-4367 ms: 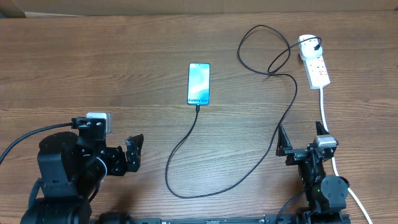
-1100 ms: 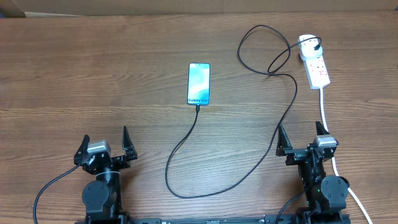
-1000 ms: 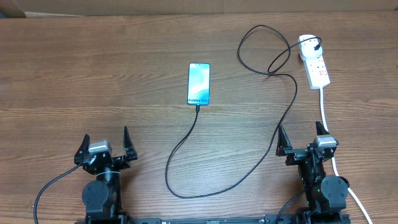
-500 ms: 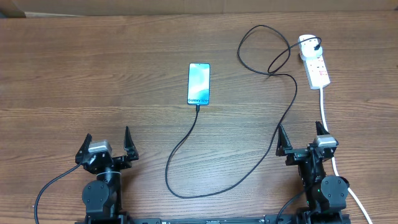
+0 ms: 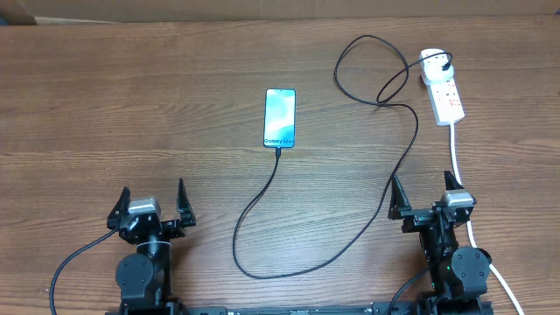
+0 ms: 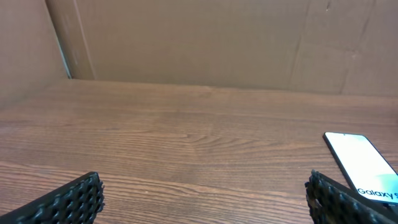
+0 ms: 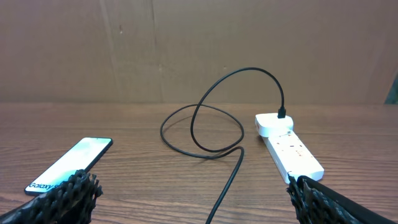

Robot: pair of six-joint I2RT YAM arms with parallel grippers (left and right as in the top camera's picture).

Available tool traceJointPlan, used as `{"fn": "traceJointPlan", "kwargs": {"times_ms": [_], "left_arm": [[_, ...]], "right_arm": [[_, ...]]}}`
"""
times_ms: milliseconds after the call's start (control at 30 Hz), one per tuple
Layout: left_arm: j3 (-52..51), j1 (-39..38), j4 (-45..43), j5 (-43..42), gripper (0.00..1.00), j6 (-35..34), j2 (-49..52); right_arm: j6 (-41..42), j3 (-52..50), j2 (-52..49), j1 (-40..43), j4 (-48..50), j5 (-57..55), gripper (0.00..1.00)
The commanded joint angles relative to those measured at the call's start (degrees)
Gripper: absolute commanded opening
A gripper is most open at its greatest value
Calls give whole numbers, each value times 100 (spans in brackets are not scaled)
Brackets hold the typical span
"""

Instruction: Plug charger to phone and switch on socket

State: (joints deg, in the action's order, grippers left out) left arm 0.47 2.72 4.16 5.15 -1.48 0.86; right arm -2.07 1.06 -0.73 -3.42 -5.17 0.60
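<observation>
The wooden table (image 5: 131, 105) has wide bare room across its whole left half, from the near edge to the far edge, where a brown cardboard wall (image 6: 186, 37) stands upright. The wood is brown with fine grain running left to right.

The left gripper (image 5: 153, 194) sits at the near edge with its jaws spread wide and nothing between them. Its black fingers (image 6: 68, 202) have a knobbly, studded face.

The phone (image 5: 280, 118) lies flat midway between left and right and far of the midline. It is a slim rectangle with a black rim, its long sides running near to far and its smooth screen lit blue-white. Bare wood surrounds it on the left, right and far sides.

The charger (image 5: 234, 245) is a thin black cable. Its tip meets the phone's near short edge. From there it sweeps near and left, bends right along the near side, then climbs far and right into an open loop. It ends at a black plug (image 5: 446, 61) seated in the socket's far end.

The socket (image 5: 444, 94) is a white, glossy, elongated strip with a rounded far end and red marks, lying close to the table's right edge. Whether it is switched on cannot be told. Its thick white cord (image 5: 455, 153) runs near, passing just beside the right gripper (image 5: 422, 188). That gripper's jaws stand wide apart and empty, with the cable crossing just to its left.
</observation>
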Motion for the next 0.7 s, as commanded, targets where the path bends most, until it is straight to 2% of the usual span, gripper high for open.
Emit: {"fn": "traceJointPlan", "kwargs": {"times_ms": [0, 667], "left_arm": [[-15, -13, 31, -90, 100, 149, -66], [-15, -11, 28, -4, 99, 2, -66]], "right_arm": [[33, -61, 57, -15, 31, -55, 100], [35, -59, 57, -15, 31, -55, 100]]}}
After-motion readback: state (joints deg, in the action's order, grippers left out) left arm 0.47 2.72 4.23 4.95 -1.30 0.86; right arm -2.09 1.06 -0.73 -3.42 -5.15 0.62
